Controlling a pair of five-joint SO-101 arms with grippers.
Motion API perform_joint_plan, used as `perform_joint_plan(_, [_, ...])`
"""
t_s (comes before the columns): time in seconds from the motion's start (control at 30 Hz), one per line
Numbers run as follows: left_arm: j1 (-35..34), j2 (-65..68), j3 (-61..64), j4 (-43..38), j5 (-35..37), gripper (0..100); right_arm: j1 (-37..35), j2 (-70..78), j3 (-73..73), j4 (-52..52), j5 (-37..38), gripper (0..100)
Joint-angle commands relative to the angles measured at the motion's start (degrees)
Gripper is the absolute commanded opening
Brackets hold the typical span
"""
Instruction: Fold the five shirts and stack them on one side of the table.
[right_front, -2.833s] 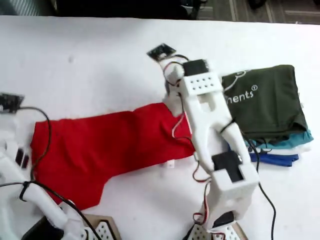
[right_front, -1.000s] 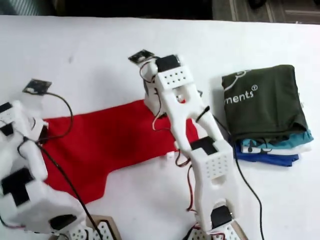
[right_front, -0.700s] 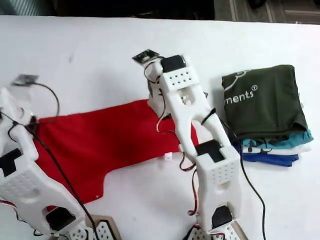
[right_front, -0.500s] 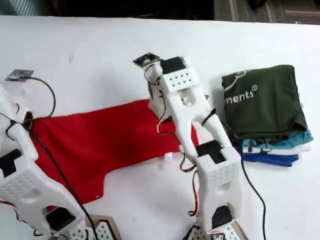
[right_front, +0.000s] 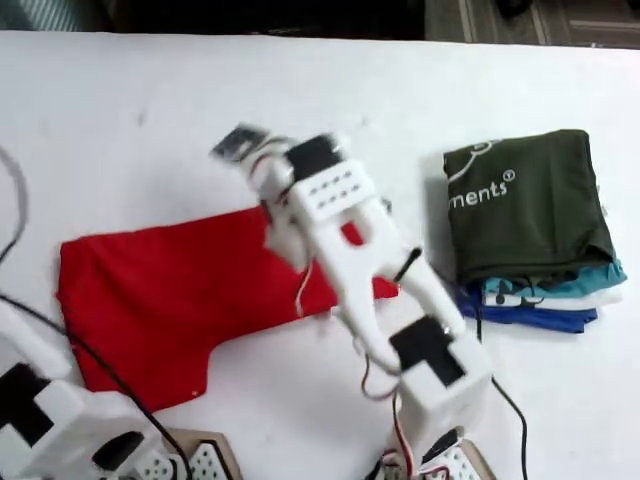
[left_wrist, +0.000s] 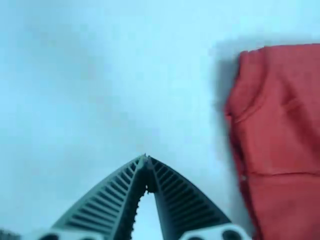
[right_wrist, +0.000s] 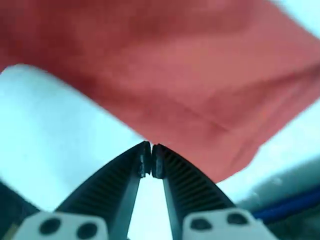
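Your right gripper (right_wrist: 151, 161) is pinched closed on nothing, above an edge of the red shirt (right_front: 170, 290), which lies spread over the left and centre of the high view on the white table (right_front: 450, 80). Your left gripper (left_wrist: 146, 166) is clenched on nothing, over bare table just beside the shirt's end. At the right edge sits the stack of folded shirts (right_front: 530, 220), dark green on top.

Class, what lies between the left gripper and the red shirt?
Bare table, seen in the left wrist view, separates the left gripper from the red shirt.
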Motion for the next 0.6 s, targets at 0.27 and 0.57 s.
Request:
perform_joint_plan(0.27, [-15.16, -3.21, -2.02, 1.41, 0.00, 3, -25.89, -1.54, 5.63, -4.26, 0.62, 35.7])
perform_joint_plan(0.57, [-17.54, -3.21, -2.11, 1.23, -2.29, 3, -36.09, 9.19, 2.02, -12.70, 0.53, 35.8])
